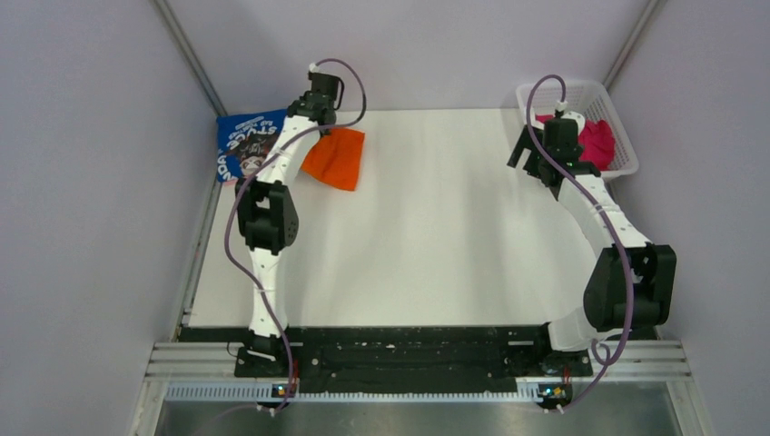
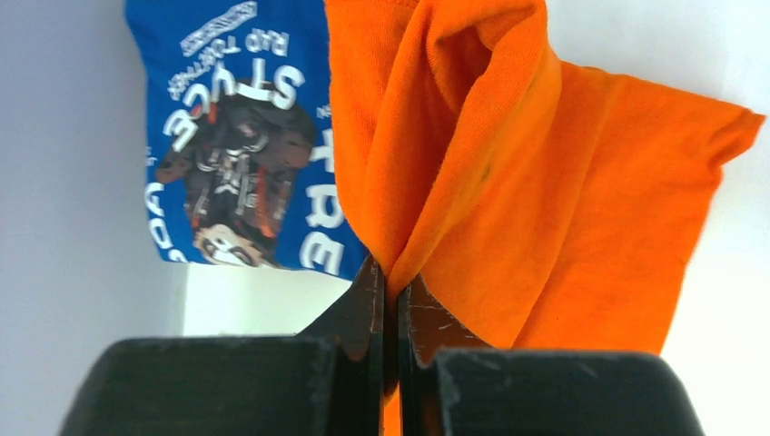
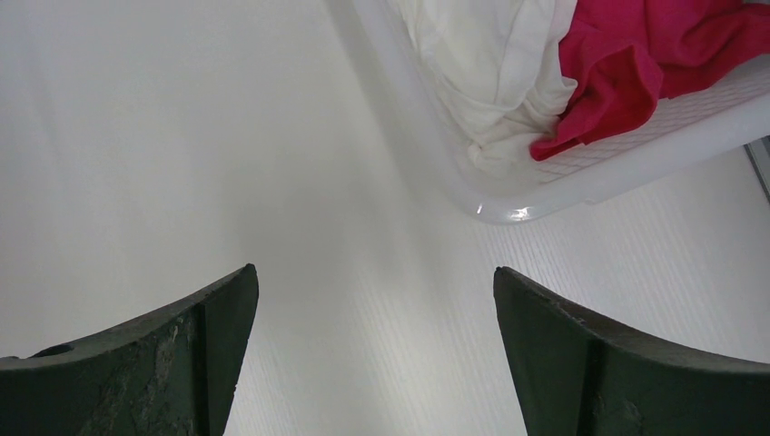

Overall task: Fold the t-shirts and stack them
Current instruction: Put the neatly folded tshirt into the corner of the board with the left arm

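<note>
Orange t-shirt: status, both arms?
Left gripper shut on orange t-shirt, cloth bunched beside blue t-shirt. Right gripper open, empty, near white basket. Nothing in the way.

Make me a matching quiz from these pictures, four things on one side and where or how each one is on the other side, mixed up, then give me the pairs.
Column one:
1. orange shirt
2. blue shirt
3. pink shirt
4. right hand

Column two:
A. in the basket
B. open, above the table
C. pinched in the shut left hand
D. lying at the table's far left corner

Pairs: 1-C, 2-D, 3-A, 4-B.
</note>
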You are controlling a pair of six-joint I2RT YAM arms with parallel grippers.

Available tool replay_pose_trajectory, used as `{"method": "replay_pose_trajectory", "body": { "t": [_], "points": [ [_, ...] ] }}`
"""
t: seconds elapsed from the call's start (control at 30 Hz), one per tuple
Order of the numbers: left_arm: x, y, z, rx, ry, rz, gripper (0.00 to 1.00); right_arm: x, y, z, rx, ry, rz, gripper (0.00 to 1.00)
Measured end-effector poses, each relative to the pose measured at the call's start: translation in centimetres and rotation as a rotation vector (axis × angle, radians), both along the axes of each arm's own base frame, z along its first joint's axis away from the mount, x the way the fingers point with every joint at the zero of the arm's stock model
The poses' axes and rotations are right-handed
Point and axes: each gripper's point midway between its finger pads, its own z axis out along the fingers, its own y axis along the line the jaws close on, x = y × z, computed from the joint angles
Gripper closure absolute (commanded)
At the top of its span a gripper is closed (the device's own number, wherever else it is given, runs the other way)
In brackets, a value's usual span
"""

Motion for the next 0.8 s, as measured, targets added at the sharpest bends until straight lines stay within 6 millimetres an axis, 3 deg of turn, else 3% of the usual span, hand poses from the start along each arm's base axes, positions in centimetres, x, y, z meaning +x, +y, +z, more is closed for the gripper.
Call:
{"method": "replay_pose_trajectory", "body": {
  "t": [0.2, 0.37, 0.63, 0.8],
  "points": [
    [0.8, 3.5, 3.5, 0.009, -0.069, 0.039, 1.00, 0.1, -0.1, 0.1, -0.009, -0.006, 0.000, 0.01],
    [1.0, 5.2, 5.3, 0.004, -0.106, 0.050, 1.00, 0.1, -0.1, 0.1, -0.013, -0.006, 0.003, 0.01],
    [1.1, 5.4, 6.9, -0.045, -0.143, 0.031, 1.00, 0.1, -0.2, 0.1, -0.019, -0.005, 0.001, 0.01],
    [0.8, 4.4, 9.1, -0.098, -0.187, -0.013, 1.00, -0.1, -0.4, -0.4, -0.031, 0.006, -0.001, 0.01]
  ]
}}
